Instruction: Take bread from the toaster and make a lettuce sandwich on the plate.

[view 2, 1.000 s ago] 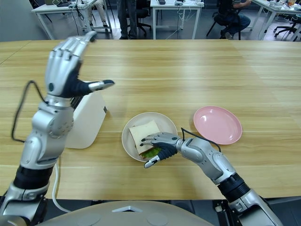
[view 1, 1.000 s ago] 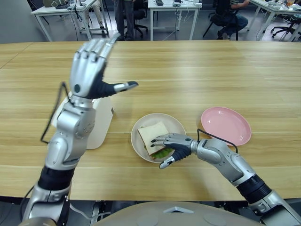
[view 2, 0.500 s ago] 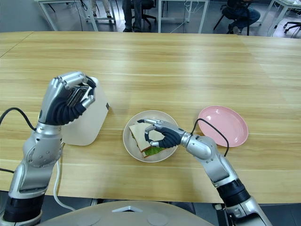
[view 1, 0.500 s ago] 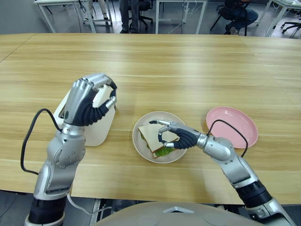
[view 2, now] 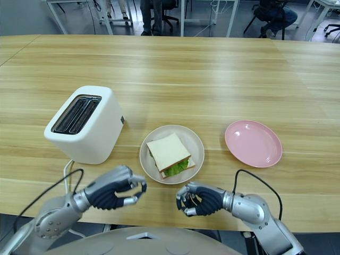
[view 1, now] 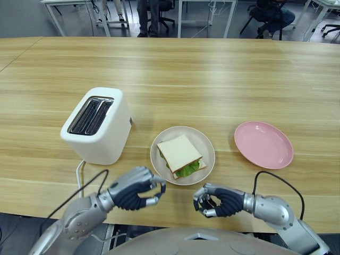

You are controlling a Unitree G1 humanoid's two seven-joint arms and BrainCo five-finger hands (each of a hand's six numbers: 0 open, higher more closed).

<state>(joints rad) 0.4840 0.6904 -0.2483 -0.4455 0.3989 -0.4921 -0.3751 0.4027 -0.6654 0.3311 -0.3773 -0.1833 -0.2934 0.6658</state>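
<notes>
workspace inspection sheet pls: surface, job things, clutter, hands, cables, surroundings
surface: wooden table, no spills seen
job's things: white toaster at left, no bread sticking out; sandwich with lettuce showing, on the beige plate
clutter: pink plate to the right of the beige plate
hands: left hand and right hand at the near edge, fingers curled, holding nothing
cables: white cord by the toaster; black cable loops at both wrists
surroundings: office desks behind the table
</notes>
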